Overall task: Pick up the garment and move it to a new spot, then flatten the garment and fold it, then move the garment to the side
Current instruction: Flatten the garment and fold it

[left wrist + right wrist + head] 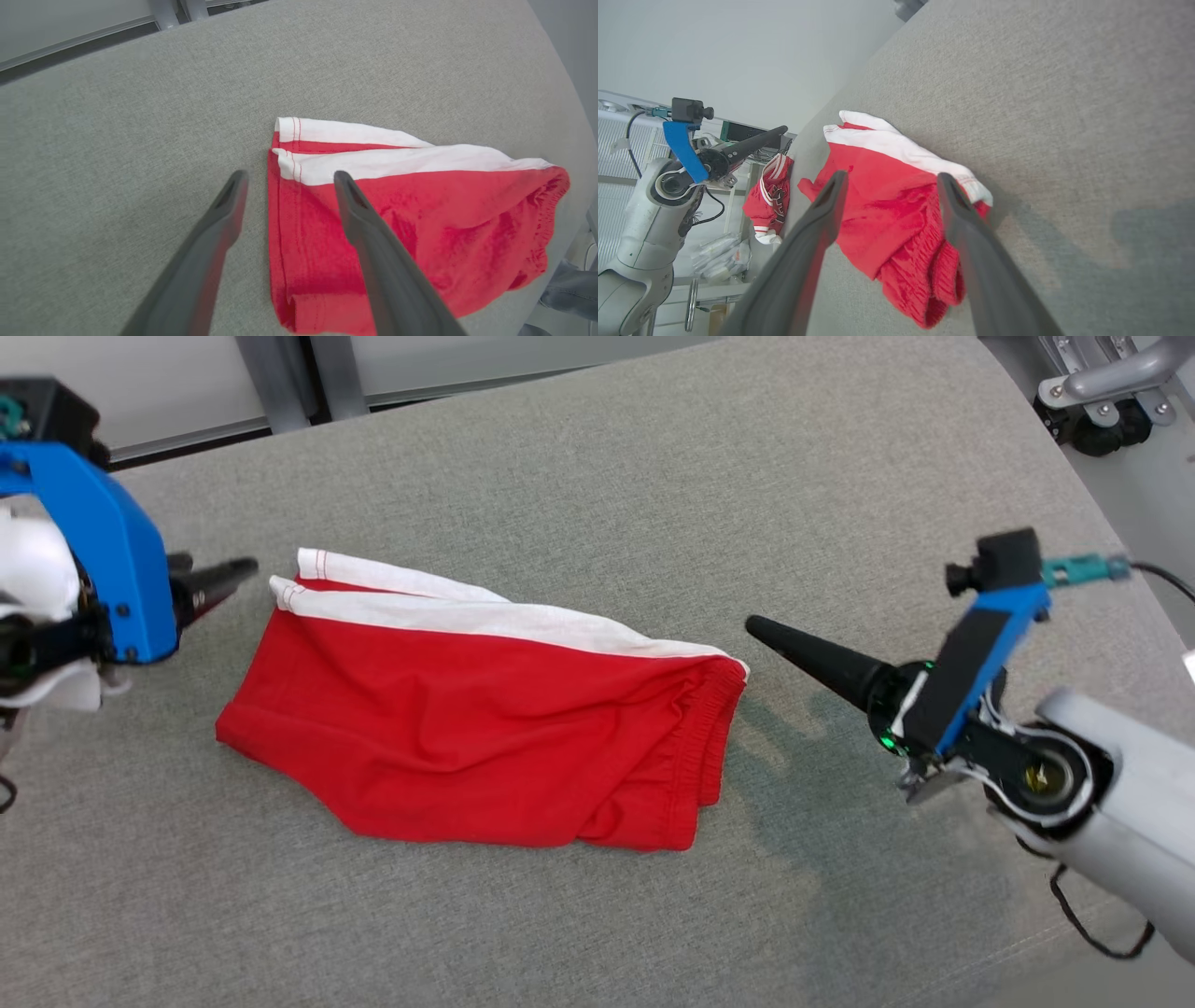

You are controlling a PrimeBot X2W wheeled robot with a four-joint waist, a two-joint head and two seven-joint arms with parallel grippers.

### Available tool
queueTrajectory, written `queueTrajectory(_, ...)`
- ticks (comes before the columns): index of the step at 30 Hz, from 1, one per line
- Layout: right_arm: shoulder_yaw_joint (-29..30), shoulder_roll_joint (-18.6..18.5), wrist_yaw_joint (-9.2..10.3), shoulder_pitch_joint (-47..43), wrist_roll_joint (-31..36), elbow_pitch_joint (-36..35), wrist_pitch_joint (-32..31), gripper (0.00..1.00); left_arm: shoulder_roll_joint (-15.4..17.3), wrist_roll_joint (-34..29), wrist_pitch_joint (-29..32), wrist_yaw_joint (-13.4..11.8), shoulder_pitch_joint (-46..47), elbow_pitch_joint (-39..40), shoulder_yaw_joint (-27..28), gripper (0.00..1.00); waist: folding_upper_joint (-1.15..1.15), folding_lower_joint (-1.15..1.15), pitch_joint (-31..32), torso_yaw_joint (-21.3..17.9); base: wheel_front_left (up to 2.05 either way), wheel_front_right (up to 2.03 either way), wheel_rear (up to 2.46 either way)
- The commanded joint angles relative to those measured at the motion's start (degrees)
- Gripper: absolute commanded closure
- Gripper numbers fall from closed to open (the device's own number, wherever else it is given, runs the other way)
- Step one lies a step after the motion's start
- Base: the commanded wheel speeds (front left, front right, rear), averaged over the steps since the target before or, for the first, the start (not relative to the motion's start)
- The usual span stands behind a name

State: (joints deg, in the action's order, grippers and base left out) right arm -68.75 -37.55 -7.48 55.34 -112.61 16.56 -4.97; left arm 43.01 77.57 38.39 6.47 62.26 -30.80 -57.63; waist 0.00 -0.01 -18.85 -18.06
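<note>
You see folded red shorts (485, 728) on coarse grey fabric (597, 476); left gripper (290, 176) nine o'clock, right gripper (889, 176) three, both splayed.

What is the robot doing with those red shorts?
It is folding them on the gray table. The red shorts lie folded over, white stripes along the far edge. The left pincer, by the leg-hem end, and the right pincer, by the waistband end, are both open and holding nothing.
</note>
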Motion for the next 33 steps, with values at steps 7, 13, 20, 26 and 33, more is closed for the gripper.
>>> queueTrajectory(7,1.17,-3.56,-0.03,-5.42,8.49,-4.24,15.72,0.0,1.14,0.05,3.7,0.65,-3.8,-0.43,-3.12,0.0,0.0,0.01,-0.28,-1.03,0.0,0.0,0.0)
queueTrajectory(13,5.27,-1.38,-0.03,-8.71,14.41,-3.39,20.11,0.0,1.58,0.43,8.35,-0.69,-3.82,-1.82,-4.64,0.0,0.0,0.01,-1.9,-3.48,0.0,0.0,0.0)
queueTrajectory(20,20.55,6.11,-0.03,-16.94,26.4,-0.06,20.17,0.0,-0.41,1.38,11.65,-0.7,-4.26,-1.47,-5.93,0.0,0.0,0.01,-2.68,-4.99,0.0,0.0,0.0)
queueTrajectory(26,25.11,10.43,-0.03,-22.34,32.56,0.39,20.19,0.0,-1.32,1.04,12.07,-0.15,-3.53,0.35,-6.18,1.0,0.0,0.01,-2.18,-4.24,0.0,0.0,0.0)
queueTrajectory(33,25.2,11.74,-0.03,-23.58,34.76,1.5,20.19,0.0,-2.43,0.68,10.54,-0.31,-4.02,-1.21,-6.24,1.0,0.0,0.01,0.47,-2.26,0.0,0.0,0.0)
